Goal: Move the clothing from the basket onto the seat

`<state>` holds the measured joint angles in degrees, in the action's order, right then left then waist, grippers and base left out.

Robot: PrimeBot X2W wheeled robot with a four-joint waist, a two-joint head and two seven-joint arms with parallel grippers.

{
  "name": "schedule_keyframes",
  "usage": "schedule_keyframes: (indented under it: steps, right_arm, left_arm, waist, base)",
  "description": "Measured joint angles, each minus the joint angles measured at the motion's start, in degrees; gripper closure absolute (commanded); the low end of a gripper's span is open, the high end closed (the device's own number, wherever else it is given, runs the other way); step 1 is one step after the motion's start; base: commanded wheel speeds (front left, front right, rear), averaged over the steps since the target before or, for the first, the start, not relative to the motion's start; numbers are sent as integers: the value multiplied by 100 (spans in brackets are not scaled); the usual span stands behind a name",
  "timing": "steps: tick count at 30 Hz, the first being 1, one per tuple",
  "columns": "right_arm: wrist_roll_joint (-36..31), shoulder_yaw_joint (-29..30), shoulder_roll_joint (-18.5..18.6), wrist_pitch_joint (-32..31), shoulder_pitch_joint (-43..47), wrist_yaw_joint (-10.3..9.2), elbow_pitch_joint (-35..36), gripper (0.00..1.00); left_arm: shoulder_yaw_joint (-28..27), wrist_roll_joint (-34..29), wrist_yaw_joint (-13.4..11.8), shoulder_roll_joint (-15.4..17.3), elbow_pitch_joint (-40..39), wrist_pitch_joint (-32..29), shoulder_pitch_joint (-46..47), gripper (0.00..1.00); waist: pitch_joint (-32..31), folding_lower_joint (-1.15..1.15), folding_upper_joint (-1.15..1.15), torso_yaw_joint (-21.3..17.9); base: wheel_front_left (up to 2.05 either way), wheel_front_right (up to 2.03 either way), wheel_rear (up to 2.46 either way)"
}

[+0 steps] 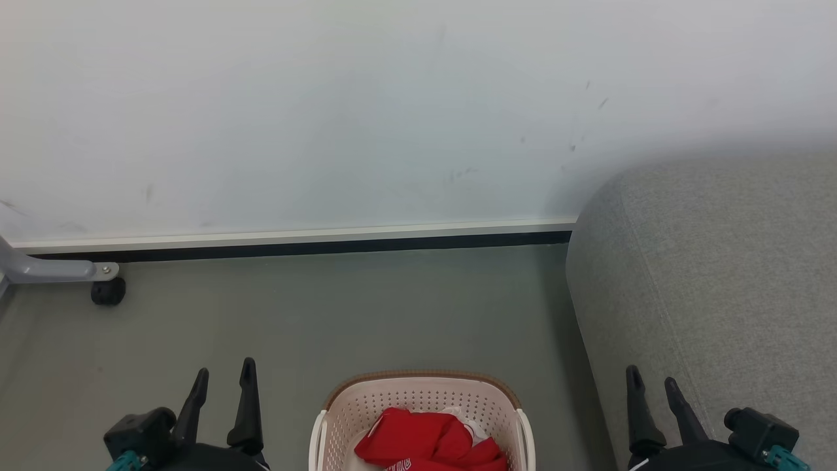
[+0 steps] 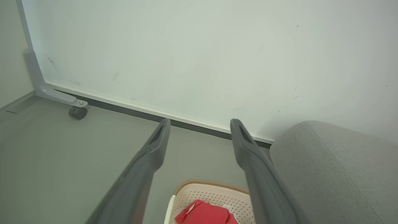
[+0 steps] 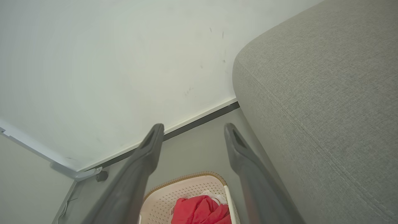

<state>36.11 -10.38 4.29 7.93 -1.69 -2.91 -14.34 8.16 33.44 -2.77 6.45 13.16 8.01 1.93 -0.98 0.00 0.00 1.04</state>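
Head view: red jerseys (image 1: 425,441) heaped in the laundry basket (image 1: 392,400) beside the grey sofa (image 1: 719,275), left gripper (image 1: 225,367) and right gripper (image 1: 652,375) flanking it, jaws spread, empty; left wrist view: lower straight onto the jerseys; right wrist view: pinch a thick fold, lift clear before swinging toward the sofa.

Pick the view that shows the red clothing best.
Head view: the red clothing lies sharp and unobstructed in the basket, though cut by the bottom edge. Right wrist view shows the red clothing softer; left wrist view shows less of it.
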Motion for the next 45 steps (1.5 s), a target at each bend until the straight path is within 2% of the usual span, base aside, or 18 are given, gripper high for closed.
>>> schedule_keyframes:
  steps: [15, 32, 45]
  right_arm:
    - [-1216, -354, 82, 330, 130, -196, 56, 0]
    - [-2401, -638, 143, 636, 241, -408, 157, 0]
    - [-2465, -613, 148, 637, 243, -414, 232, 0]
  left_arm:
    - [141, -1239, -213, 42, -112, 323, -131, 0]
    - [198, -2357, -386, 80, -181, 636, -240, 0]
    - [111, -2369, -377, 74, -118, 646, -246, 0]
  waist:
    - [-76, 0, 0, 20]
    - [-68, 0, 0, 4]
    - [-10, 0, 0, -15]
  base:
    - [0, 0, 0]
    - [0, 0, 0]
    - [0, 0, 0]
